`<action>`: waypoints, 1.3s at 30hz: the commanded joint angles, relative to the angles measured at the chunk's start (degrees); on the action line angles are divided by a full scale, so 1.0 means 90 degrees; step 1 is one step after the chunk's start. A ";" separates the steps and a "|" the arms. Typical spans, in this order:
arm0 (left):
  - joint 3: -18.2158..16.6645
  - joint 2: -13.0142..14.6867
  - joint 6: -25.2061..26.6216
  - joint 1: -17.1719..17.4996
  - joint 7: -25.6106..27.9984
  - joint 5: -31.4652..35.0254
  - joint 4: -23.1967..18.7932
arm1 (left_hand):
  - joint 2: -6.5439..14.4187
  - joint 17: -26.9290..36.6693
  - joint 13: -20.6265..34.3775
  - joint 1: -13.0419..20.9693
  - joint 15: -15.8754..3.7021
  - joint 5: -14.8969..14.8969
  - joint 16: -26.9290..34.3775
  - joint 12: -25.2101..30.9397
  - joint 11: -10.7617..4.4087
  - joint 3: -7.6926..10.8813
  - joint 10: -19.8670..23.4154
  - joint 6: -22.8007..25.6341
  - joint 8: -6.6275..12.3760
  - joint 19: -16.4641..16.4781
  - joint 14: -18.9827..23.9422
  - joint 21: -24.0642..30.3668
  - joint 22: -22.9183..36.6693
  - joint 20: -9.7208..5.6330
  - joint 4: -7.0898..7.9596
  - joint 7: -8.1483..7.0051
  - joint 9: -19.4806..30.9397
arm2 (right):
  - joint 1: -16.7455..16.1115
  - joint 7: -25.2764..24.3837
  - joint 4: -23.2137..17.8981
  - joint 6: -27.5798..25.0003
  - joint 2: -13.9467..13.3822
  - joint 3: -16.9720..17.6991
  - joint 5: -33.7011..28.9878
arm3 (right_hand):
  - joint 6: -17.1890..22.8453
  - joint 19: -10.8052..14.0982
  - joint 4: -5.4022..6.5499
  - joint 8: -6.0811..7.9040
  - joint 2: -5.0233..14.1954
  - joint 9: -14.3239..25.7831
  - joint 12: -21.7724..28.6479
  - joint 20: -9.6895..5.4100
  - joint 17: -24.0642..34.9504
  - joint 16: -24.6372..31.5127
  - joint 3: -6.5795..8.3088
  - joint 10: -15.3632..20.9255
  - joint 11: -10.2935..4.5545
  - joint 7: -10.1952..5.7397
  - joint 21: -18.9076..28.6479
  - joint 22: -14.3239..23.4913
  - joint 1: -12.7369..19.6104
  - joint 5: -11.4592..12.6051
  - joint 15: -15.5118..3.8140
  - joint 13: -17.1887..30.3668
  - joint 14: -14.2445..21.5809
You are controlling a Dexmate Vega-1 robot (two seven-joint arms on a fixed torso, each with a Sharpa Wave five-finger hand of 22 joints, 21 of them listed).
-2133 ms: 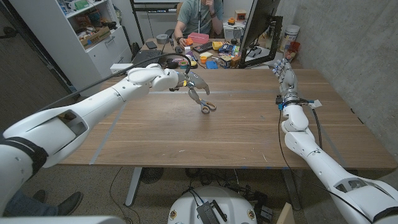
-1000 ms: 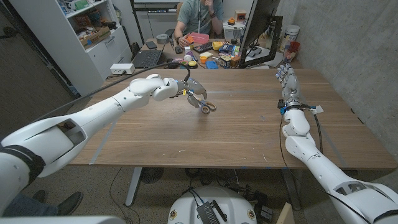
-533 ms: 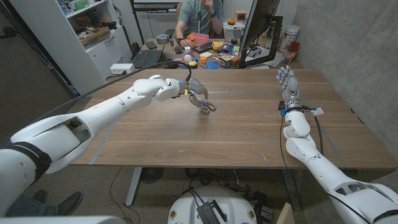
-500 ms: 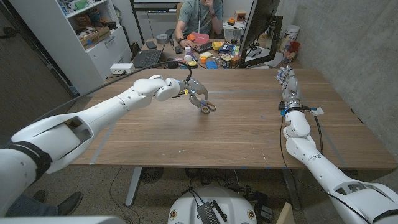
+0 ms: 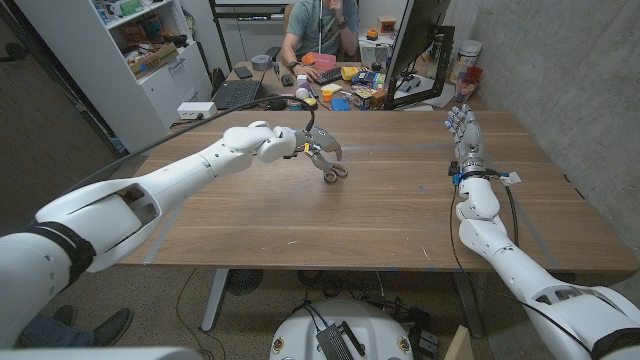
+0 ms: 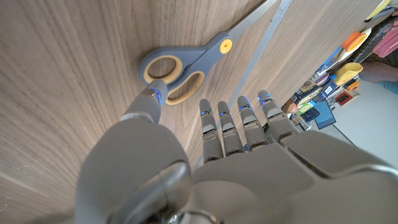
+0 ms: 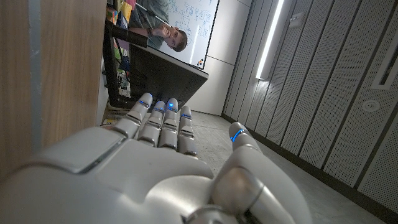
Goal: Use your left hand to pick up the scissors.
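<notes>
Scissors [image 5: 334, 173] with grey handles and yellow-lined rings lie flat on the wooden table [image 5: 300, 220], a little beyond its middle. My left hand [image 5: 315, 146] hovers by their handle end, fingers pointing down toward them. In the left wrist view the scissors [image 6: 186, 65] lie just past my left hand [image 6: 230, 143]. Its thumb tip is at the rim of one handle ring and its straight fingers end short of the other. Nothing is gripped. My right hand [image 5: 463, 128] stands upright at the table's far right with its fingers straight, and in the right wrist view my right hand [image 7: 155, 155] holds nothing.
Colourful clutter [image 5: 350, 95], a laptop [image 5: 235, 93] and a dark monitor [image 5: 415, 50] line the table's far edge. A person [image 5: 320, 30] sits behind them. A white shelf [image 5: 150, 50] stands at the back left.
My left hand has lowered and shifted slightly toward the scissors' handles, with its fingers now nearer the rings. The scissors have stayed in place. My right hand has hardly moved.
</notes>
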 commanded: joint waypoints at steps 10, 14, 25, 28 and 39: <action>-0.0105 0.0128 0.0367 0.0208 -0.0245 -0.0453 -0.0310 | 0.0008 0.0024 -0.0001 0.0339 -0.0025 -0.0010 0.0031 0.0027 -0.0012 0.0007 0.0160 0.0640 0.0188 0.0115 0.0180 0.0053 0.0006 -0.0040 -0.0029 0.0101 0.0023 | 0.0019 -0.0065 -0.0028 -0.0127 -0.0042 0.0006 0.0033 | 0.0010 0.0030 -0.0006 -0.0008 -0.0042 0.0020 -0.0036 0.0076 0.0013 0.0018 -0.0043 0.0036 -0.0025 -0.0037 -0.0049 0.0023 -0.0030 0.0042 -0.0010 0.0026 0.0055; -0.0119 0.0151 0.0396 0.0253 -0.0283 -0.0485 -0.0352 | 0.0006 0.0024 -0.0003 0.0356 -0.0025 -0.0013 0.0029 0.0024 -0.0008 0.0007 0.0161 0.0607 0.0167 0.0110 0.0183 0.0051 0.0006 -0.0032 -0.0027 0.0096 0.0023 | 0.0012 -0.0089 -0.0062 -0.0136 -0.0046 0.0004 0.0020 | 0.0008 0.0033 -0.0005 -0.0008 -0.0039 0.0020 -0.0037 0.0082 0.0014 0.0018 -0.0046 0.0039 -0.0011 -0.0038 -0.0055 0.0023 -0.0034 0.0044 -0.0010 0.0026 0.0057; -0.0132 0.0169 0.0408 0.0272 -0.0313 -0.0483 -0.0371 | 0.0002 0.0025 -0.0007 0.0388 -0.0018 -0.0024 0.0019 0.0014 -0.0005 0.0001 0.0163 0.0679 0.0174 0.0103 0.0180 0.0047 0.0007 -0.0011 -0.0016 0.0117 0.0023 | -0.0076 -0.0153 -0.0128 -0.0176 -0.0065 0.0029 0.0038 | 0.0008 0.0045 -0.0007 -0.0008 -0.0033 0.0021 -0.0043 0.0091 0.0014 0.0016 -0.0053 0.0038 -0.0015 -0.0038 -0.0072 0.0024 -0.0039 0.0052 -0.0009 0.0027 0.0055; -0.0122 0.0159 0.0421 0.0265 -0.0304 -0.0450 -0.0357 | 0.0000 0.0026 -0.0008 0.0398 -0.0027 -0.0028 0.0020 0.0017 -0.0016 -0.0002 0.0183 0.0753 0.0194 0.0101 0.0190 0.0046 0.0007 -0.0013 -0.0010 0.0115 0.0023 | -0.0103 -0.0161 -0.0140 -0.0179 -0.0073 0.0038 0.0045 | 0.0006 0.0046 -0.0007 -0.0009 -0.0034 0.0021 -0.0043 0.0095 0.0014 0.0018 -0.0055 0.0040 -0.0009 -0.0037 -0.0076 0.0024 -0.0041 0.0054 -0.0008 0.0027 0.0060; -0.0095 0.0153 0.0460 0.0236 -0.0368 -0.0423 -0.0309 | 0.0014 0.0028 -0.0013 0.0446 -0.0042 -0.0033 0.0017 0.0022 -0.0035 0.0003 0.0229 0.0864 0.0209 0.0104 0.0204 0.0047 0.0008 -0.0022 -0.0003 0.0149 0.0021 | -0.0144 -0.0175 -0.0130 -0.0199 -0.0107 0.0071 0.0066 | 0.0006 0.0052 -0.0011 -0.0009 -0.0034 0.0021 -0.0051 0.0101 0.0014 0.0018 -0.0064 0.0033 -0.0005 -0.0038 -0.0095 0.0025 -0.0046 0.0061 -0.0011 0.0027 0.0065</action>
